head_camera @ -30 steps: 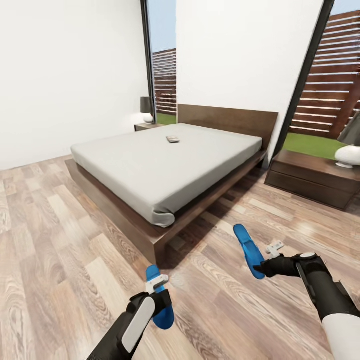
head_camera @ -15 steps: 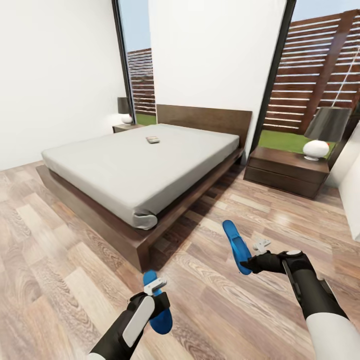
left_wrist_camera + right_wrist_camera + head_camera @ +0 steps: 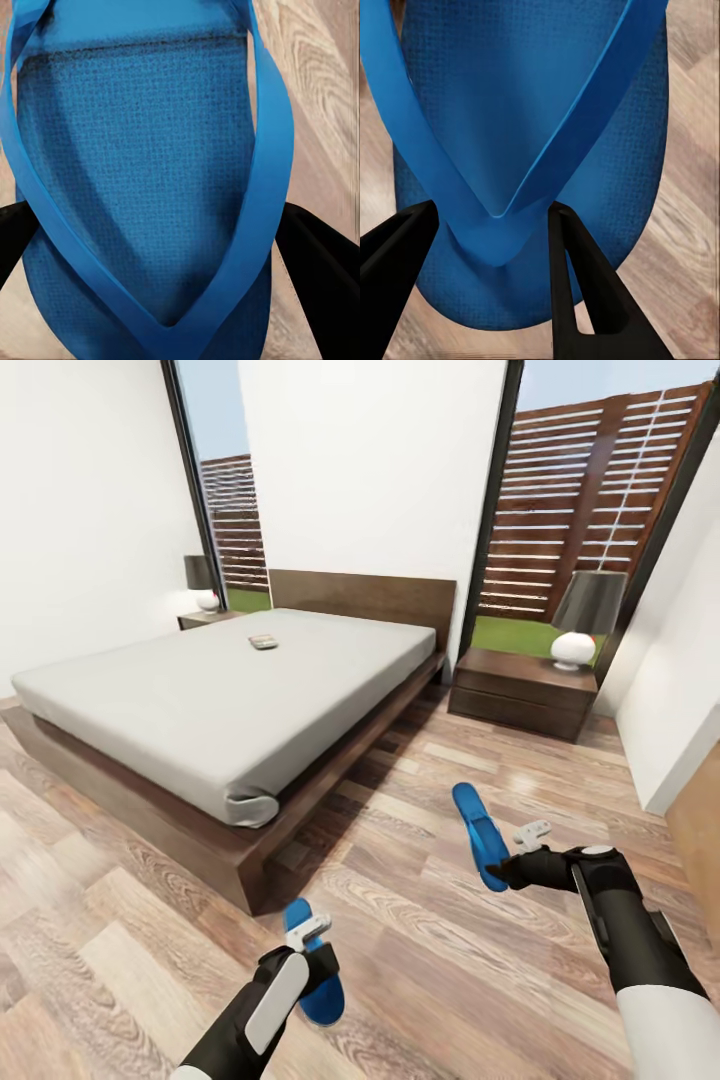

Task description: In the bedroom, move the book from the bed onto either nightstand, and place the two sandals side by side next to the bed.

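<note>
Each hand carries one bright blue sandal above the wood floor. My left gripper is shut on one sandal near the bed's foot corner; up close its sole sits between the black fingers. My right gripper is shut on the other sandal, whose strap lies between the fingers. The bed stretches across the left. The book lies on the mattress near the headboard. One nightstand stands right of the bed, another at its far left.
A lamp with a dark shade stands on the right nightstand, and a smaller lamp on the far one. A white wall corner juts in at the right. Bare wood floor spreads between my arms and beside the bed.
The whole view has swung to the right, so the bed has shifted left and the right nightstand is now fully in view. Both grippers still hold their sandals.
</note>
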### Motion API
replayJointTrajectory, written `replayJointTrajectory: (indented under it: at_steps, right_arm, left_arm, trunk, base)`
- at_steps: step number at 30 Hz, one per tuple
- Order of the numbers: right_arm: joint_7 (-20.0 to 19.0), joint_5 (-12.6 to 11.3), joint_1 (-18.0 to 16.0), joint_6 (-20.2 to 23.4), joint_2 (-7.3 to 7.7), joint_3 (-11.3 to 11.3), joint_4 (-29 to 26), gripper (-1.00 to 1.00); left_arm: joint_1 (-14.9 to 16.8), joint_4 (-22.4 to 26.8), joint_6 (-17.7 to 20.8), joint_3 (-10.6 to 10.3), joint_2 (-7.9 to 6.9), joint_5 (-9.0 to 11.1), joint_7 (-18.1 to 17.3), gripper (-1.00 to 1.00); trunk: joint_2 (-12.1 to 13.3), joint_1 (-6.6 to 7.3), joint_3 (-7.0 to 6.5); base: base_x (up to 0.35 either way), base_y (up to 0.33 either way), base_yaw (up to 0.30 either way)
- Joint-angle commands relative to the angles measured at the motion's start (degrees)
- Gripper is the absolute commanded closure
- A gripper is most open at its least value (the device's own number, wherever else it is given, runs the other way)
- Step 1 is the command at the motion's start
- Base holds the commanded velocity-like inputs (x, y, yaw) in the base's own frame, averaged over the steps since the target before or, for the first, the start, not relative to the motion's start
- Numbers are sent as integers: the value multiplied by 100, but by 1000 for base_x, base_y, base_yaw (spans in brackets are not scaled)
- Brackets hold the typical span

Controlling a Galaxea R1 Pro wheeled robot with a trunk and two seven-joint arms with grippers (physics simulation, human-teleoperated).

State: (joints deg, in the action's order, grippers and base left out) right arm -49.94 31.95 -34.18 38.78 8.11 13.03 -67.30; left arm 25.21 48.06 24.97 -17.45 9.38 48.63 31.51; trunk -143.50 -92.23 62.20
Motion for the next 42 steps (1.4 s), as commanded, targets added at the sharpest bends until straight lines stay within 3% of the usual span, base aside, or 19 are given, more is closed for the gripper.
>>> replayJointTrajectory:
  at_steps: [1,4,5,9,10,13,26,42]
  right_arm:
    - [-66,39,-4,52,-2,9,-28,100]
    - [-68,34,-2,148,-2,21,-116,100]
    - [-50,19,-1,152,-2,50,-134,100]
    - [-44,6,-6,160,-2,66,-199,100]
    - [-45,3,1,182,-7,70,-365,100]
    - [-43,8,34,242,-9,69,-561,100]
    - [-43,26,137,460,-34,47,-884,100]
    - [-42,33,391,506,-98,27,-1302,100]
  left_arm:
    - [2,8,-32,-13,-3,53,47,100]
    - [1,-2,-482,-13,-5,122,19,100]
    - [19,-123,-879,-12,0,446,47,100]
    - [183,-256,-1030,13,-3,844,88,100]
    - [284,-445,-1081,22,-1,1074,100,100]
    - [346,-609,-1118,27,-4,1227,91,100]
    - [387,-768,-1717,11,-19,1320,-2,100]
    - [388,-819,-1788,-15,0,1311,4,100]
  trunk:
    - [-2,1,6]
    - [-2,1,6]
    - [-2,1,6]
    - [-2,1,6]
    - [-2,1,6]
    - [-2,1,6]
    - [-2,1,6]
    - [-2,1,6]
  base:
    - [0,0,-259]
    - [0,0,-182]
    - [0,0,-41]
    - [0,0,-24]
    - [0,0,-9]
    - [0,0,-5]
    - [17,-13,-28]
    - [227,-193,-235]
